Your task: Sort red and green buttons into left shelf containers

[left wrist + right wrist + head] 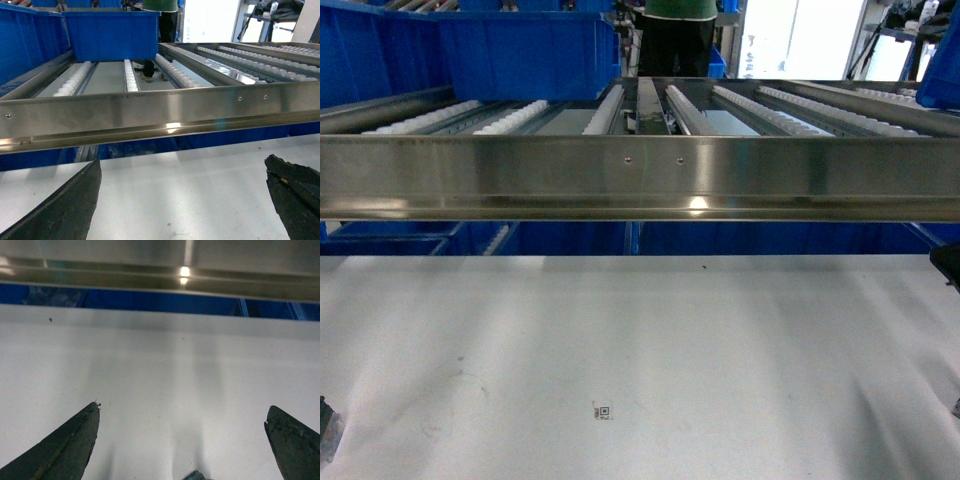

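No red or green button shows clearly in any view. A small dark thing with a greenish edge (196, 475) peeks in at the bottom of the right wrist view, and I cannot tell what it is. Two deep bright-blue bins (520, 50) stand on the left roller lanes of the shelf; the left wrist view shows one (115, 35) straight ahead and another (25, 47) to its left. My left gripper (182, 160) hangs open over bare white table. My right gripper (183, 407) is open too, with only tabletop between its fingers.
A wide steel rail (640, 175) fronts the roller shelf above the white table (640, 350). Roller lanes (800, 110) run back on the right. More blue bins (570, 238) sit under the shelf. A person (677, 35) stands behind. A small printed marker (602, 411) lies on the table.
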Tool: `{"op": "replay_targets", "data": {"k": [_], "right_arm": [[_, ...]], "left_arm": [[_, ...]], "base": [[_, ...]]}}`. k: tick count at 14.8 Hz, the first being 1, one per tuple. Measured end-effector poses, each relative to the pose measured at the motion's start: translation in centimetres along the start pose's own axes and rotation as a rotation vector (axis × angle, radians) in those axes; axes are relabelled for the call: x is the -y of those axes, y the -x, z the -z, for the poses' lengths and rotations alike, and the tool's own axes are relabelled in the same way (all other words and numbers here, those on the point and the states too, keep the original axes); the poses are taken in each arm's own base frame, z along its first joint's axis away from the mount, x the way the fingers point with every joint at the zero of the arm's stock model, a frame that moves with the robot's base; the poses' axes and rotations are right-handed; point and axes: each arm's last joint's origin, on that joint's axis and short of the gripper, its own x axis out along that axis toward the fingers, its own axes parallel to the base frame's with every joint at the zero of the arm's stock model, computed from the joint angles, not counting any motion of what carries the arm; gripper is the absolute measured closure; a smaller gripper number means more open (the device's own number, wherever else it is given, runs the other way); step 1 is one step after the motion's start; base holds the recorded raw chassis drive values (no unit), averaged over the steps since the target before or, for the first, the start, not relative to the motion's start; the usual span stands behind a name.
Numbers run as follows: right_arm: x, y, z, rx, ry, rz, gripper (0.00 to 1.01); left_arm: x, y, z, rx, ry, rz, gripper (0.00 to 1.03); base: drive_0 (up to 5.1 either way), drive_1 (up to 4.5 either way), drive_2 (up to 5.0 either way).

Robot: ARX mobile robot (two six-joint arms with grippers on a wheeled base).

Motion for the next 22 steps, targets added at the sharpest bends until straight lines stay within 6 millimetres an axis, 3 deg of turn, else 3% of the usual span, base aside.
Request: {"op": "replay_targets", "data": {"k": [9, 18, 19, 22], "right_arm": [[2.4, -1.9, 4.4, -0.172, 0.002, -0.008, 0.03], [3.0, -3.3, 7.0, -0.248, 0.035, -0.02, 0.03], [3.6, -3.3, 7.2, -0.252, 0.031, -0.005, 0.05], [3.7, -3.3, 7.4, -0.241, 0.04, -0.007, 0.38]], "left_arm": [[1.0, 0.1, 0.6, -0.018, -0.007, 0.017, 0.05], [2.1, -0.4, 1.1, -0.038, -0.035, 0.043, 0.05], [2.1, -0.3, 1.1, -0.039, -0.034, 0.041, 0.05], [1.9, -0.1, 1.1, -0.04, -0.033, 0.028, 0.05]], "base": [[0.0, 0.0, 0.0], [0.0, 0.0, 0.0], [0.0, 0.0, 0.0], [0.0, 0.0, 0.0]]}}
